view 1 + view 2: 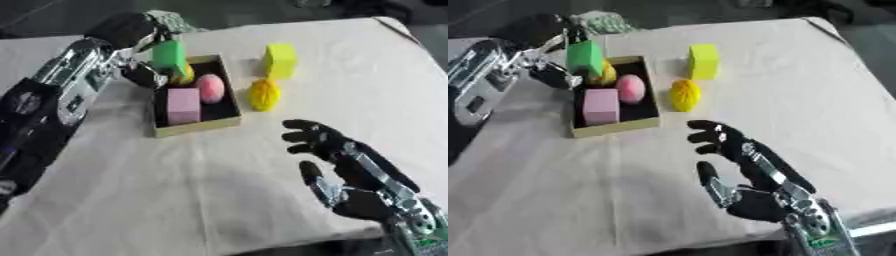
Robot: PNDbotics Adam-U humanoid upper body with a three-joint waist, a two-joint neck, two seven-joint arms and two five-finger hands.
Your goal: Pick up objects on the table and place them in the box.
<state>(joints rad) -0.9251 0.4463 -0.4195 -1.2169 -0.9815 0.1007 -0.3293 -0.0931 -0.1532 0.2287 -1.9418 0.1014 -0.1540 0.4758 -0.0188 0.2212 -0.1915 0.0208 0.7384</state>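
Left hand [144, 50] grips green block [168, 56] over box [197, 127] – right hand [337, 155] open, idle.

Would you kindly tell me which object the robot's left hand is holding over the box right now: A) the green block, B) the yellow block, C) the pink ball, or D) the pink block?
A: the left hand is curled on the green block above the far end of the box.

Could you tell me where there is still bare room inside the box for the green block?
The box is bare only along its right wall, below and behind the pink ball. Its left side is crowded: pink block, yellow thing, with the left hand holding the green block above.
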